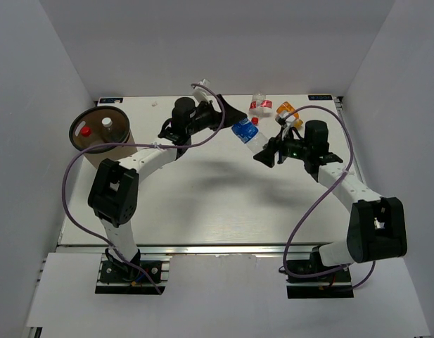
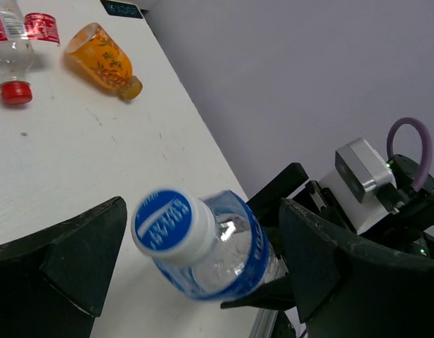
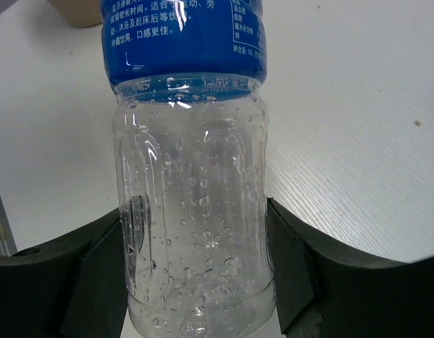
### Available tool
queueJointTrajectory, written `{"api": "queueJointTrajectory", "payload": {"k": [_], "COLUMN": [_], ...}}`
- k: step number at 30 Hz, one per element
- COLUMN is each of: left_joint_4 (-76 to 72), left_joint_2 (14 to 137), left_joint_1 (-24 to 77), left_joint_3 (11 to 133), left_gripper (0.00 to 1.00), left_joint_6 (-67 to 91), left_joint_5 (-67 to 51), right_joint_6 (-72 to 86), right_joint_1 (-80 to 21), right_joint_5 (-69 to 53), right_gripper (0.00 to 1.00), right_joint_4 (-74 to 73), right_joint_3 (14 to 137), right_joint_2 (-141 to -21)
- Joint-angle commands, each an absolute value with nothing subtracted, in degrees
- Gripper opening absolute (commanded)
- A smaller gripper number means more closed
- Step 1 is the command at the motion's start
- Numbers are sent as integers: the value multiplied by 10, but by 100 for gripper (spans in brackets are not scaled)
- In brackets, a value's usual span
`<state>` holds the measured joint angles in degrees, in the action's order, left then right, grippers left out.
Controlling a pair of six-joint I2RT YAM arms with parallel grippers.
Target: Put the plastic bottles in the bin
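White table (image 1: 202, 201) under grey walls. Blue-labelled bottle (image 1: 245, 132) clamped at base by right gripper (image 3: 195, 211), cap end between jaws of wide-open left gripper (image 2: 202, 232). Bin (image 1: 107, 153) at far-left corner. Risk: drop on release before left-side closure.

The left arm (image 1: 143, 163) reaches from its base at the near edge of the table (image 1: 202, 204) towards the middle of the far edge. The left gripper (image 1: 229, 113) is spread wide. The right arm (image 1: 343, 184) bends inward from the near right corner. The right gripper (image 1: 264, 150) points left, its fingers (image 3: 97, 271) clamped on the lower body of a blue-labelled bottle (image 1: 245, 132).
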<state>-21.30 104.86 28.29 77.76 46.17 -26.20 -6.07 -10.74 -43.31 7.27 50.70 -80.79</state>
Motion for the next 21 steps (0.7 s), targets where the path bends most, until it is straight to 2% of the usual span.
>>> {"api": "queueJointTrajectory", "payload": {"k": [1,5,6,7,8,10,11,14,18,21], "left_joint_4": [-244,-244,-250,-250,-247,-234,-208,-131,-66,21], "left_joint_2": [1058,1051,1049,1046,1039,1033,1025,1012,959,869], "left_joint_1": [288,289,289,289,289,288,287,263,188,142], "left_joint_3": [790,779,779,773,771,773,784,814,834,843], "left_gripper": [97,58,35,27,20,5,1,0,0,0], "left_joint_6": [475,476,476,474,470,460,445,411,384,318], "left_joint_5": [-285,-279,-279,-277,-272,-250,-229,-209,-200,-126], "right_joint_6": [-40,-20,-18,-17,-17,-18,-16,-11,12,32], "right_joint_1": [-121,-123,-122,-123,-123,-123,-123,-122,-117,-104], "right_joint_5": [-461,-453,-432,-423,-415,-405,-402,-367,-256,-228], "right_gripper": [24,28,29,32,45,66,89,89,89,89], "right_joint_4": [136,184,185,185,178,171,164,156,144,145], "right_joint_3": [497,473,471,471,472,475,476,480,480,477], "right_joint_2": [-782,-771,-769,-770,-771,-773,-775,-777,-778,-785]}}
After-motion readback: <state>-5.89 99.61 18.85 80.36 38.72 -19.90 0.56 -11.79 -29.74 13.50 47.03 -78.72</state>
